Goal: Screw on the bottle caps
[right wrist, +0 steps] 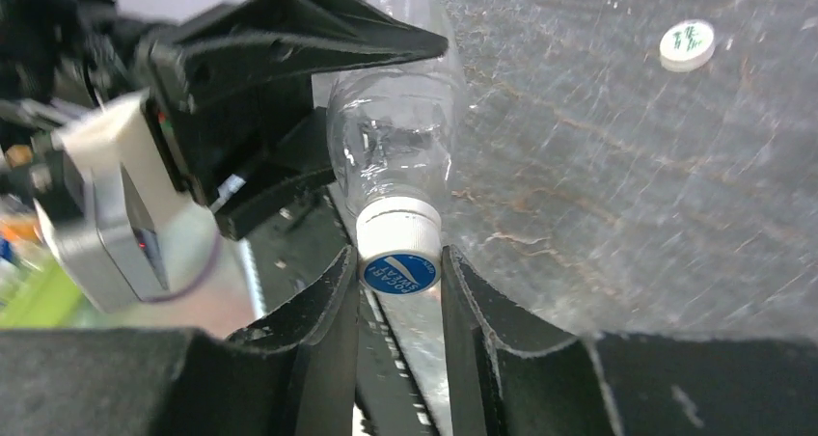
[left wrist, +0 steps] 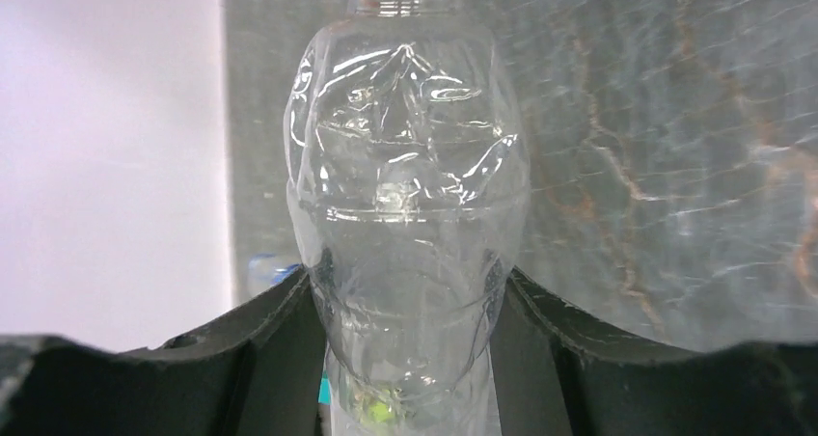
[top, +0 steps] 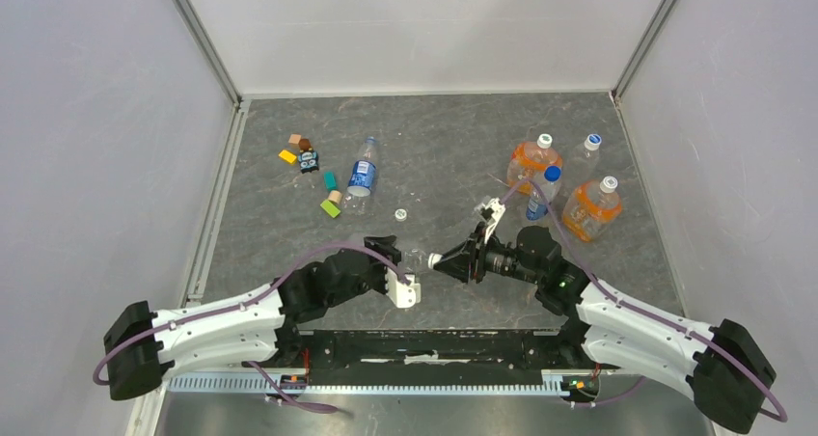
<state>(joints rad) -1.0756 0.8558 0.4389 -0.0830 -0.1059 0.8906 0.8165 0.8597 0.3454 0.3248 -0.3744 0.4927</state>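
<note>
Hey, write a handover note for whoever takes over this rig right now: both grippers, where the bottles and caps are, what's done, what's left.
Left gripper: shut on the unlabelled clear plastic bottle, neck toward the right arm.
Right gripper: shut on a small round white screw cap sitting on that bottle's neck; how far it is threaded I cannot tell.
Second white cap: loose on the grey stone-patterned table, near the lying blue-labelled clear bottle.
Left: finish tightening, then cap the labelled bottle.
</note>
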